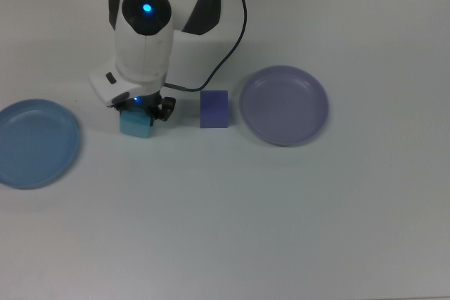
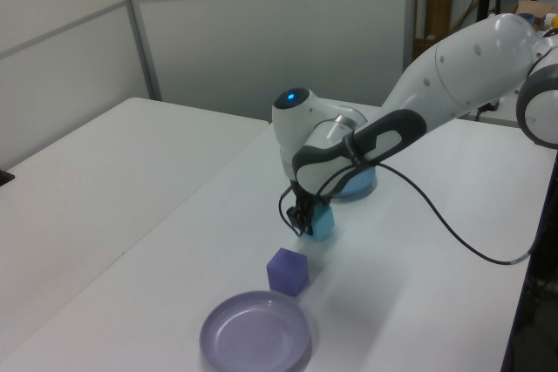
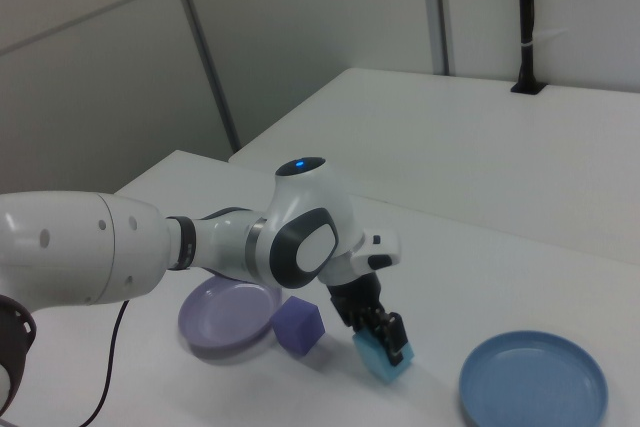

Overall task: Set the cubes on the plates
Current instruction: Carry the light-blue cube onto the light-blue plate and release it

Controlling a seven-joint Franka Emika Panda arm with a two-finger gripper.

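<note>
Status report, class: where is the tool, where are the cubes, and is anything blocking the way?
Tool down around cyan cube. Indigo cube on table beside lavender plate. Path to blue plate clear.

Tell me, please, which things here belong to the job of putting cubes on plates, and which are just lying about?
Job:
cyan cube, between the pincer fingers
indigo cube, on the table
blue plate, bare
lavender plate, bare

Lying about:
black cable trailing from the arm across the table; nothing else loose shows.
</note>
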